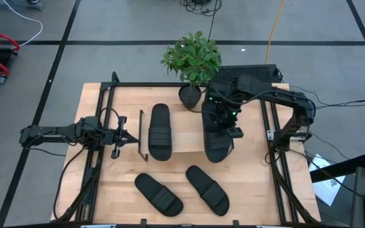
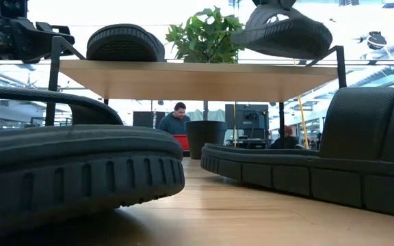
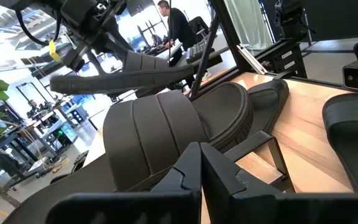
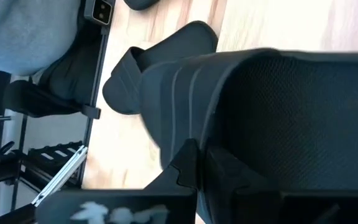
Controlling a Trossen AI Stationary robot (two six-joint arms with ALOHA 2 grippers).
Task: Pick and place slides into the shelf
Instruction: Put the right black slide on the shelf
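The shelf (image 1: 185, 136) stands at the middle of the table (image 1: 258, 190), its light wood top board running between thin black wire side frames, with a potted plant (image 1: 192, 63) just behind it at the table's far edge; one slide (image 1: 160, 131) lies flat on the board's left part, its front end sticking out past the near edge; the right gripper (image 1: 228, 123) is above the board's right part, its fingers (image 4: 188, 168) closed on the strap of a second slide (image 1: 217, 140), which the low view shows hanging clear above the board, tilted, its front end reaching past the board's near edge; the left gripper (image 1: 132, 137) hovers just off the shelf's left frame, fingers (image 3: 185, 177) pressed together and holding nothing, pointing at the slide on the board without touching it; two more slides (image 1: 159, 194) (image 1: 207, 189) lie side by side on the table's near part, angled, apart from each other and from the shelf; open wood remains between them and the table's side rails.
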